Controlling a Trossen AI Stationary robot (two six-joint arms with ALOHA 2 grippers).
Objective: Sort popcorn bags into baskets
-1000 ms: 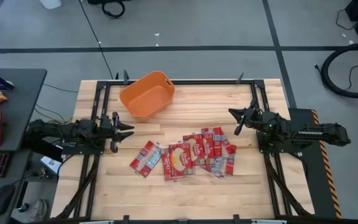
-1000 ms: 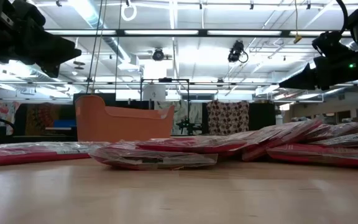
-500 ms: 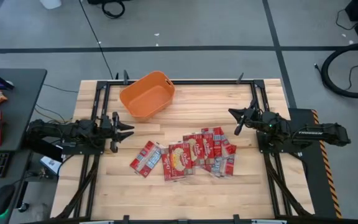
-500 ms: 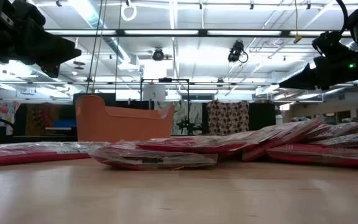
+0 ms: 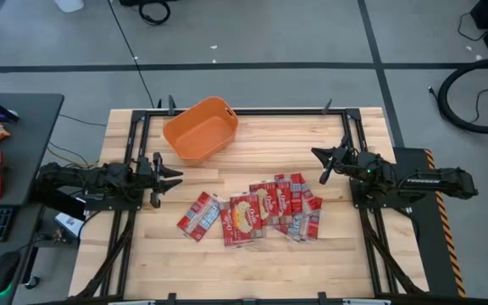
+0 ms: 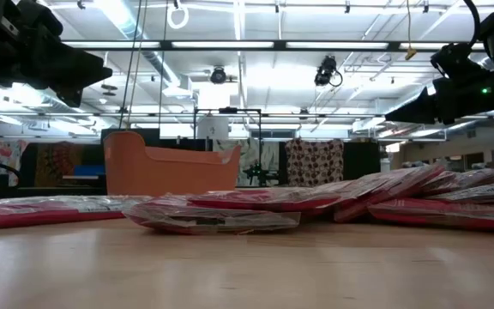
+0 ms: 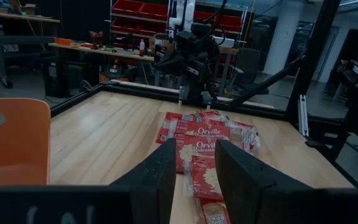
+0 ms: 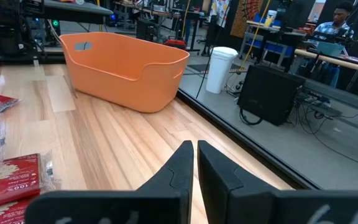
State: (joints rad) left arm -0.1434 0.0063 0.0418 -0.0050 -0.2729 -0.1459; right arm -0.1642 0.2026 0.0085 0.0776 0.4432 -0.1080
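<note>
Several red popcorn bags (image 5: 261, 209) lie flat and overlapping on the wooden table's middle; one (image 5: 198, 214) lies a little apart at the pile's left. In the low view the bags (image 6: 316, 202) form a low heap. The orange tub (image 5: 200, 127) stands on its base near the far left, with nothing showing inside. My left gripper (image 5: 174, 176) hovers at the left edge, open, pointing toward the pile (image 7: 197, 140). My right gripper (image 5: 317, 158) hovers at the right edge, shut (image 8: 195, 148), pointing toward the tub (image 8: 123, 68). Both are above the table, apart from the bags.
A black metal frame (image 5: 252, 110) borders the table. Bare wood lies between the tub and the pile and along the near edge. Beyond the far edge stand a white cylinder (image 8: 220, 68) and a black box (image 8: 270, 93); a person (image 8: 339, 15) sits far behind.
</note>
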